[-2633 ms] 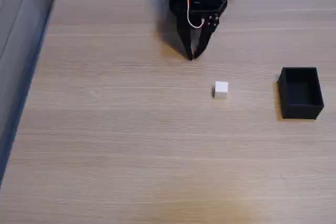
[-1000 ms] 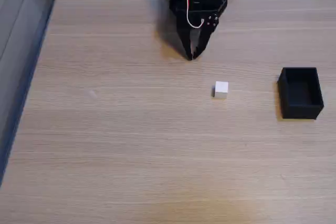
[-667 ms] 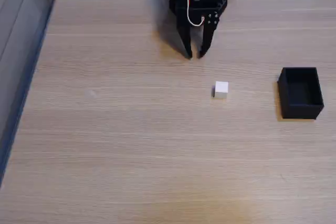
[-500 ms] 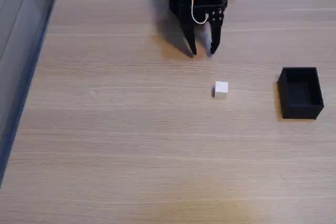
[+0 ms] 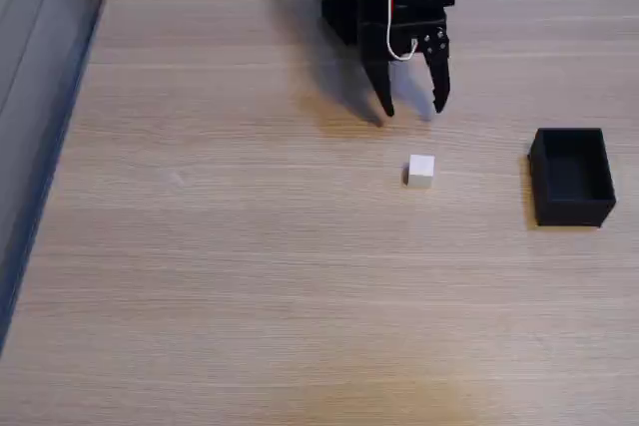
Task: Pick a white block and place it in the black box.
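Black and wired with a looping white and red cable, your gripper (image 5: pixel 413 110) hangs above the far middle of the pale wood-grain table (image 5: pixel 250 276) in the fixed view, its two fingers spread apart and pointing down with nothing between them. Your white block (image 5: pixel 421 170) sits on the tabletop just nearer the camera than the fingertips, apart from them, while the black box (image 5: pixel 571 177) stands open-topped well to the right of the block, close to the table's right edge. No brand, label or writing is legible on any item.
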Controlling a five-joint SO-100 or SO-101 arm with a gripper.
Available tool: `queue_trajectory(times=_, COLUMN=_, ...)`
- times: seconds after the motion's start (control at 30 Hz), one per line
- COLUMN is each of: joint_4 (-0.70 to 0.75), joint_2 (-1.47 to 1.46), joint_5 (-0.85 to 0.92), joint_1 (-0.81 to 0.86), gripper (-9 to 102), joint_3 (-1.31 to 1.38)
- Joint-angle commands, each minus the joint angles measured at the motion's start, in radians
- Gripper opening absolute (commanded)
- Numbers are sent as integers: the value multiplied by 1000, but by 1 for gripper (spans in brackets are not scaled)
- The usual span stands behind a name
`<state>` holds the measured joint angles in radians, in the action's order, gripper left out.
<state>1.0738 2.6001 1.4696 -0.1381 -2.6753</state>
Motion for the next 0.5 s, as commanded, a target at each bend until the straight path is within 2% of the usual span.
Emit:
queue_trajectory(times=0.0, joint_4=-51, joint_2=-72, joint_5=-9, joint_1=-6, gripper=27, joint_3=61)
queue_trajectory(times=0.47, joint_4=-147, joint_2=-391, joint_5=-60, joint_1=-18, gripper=26, joint_3=247)
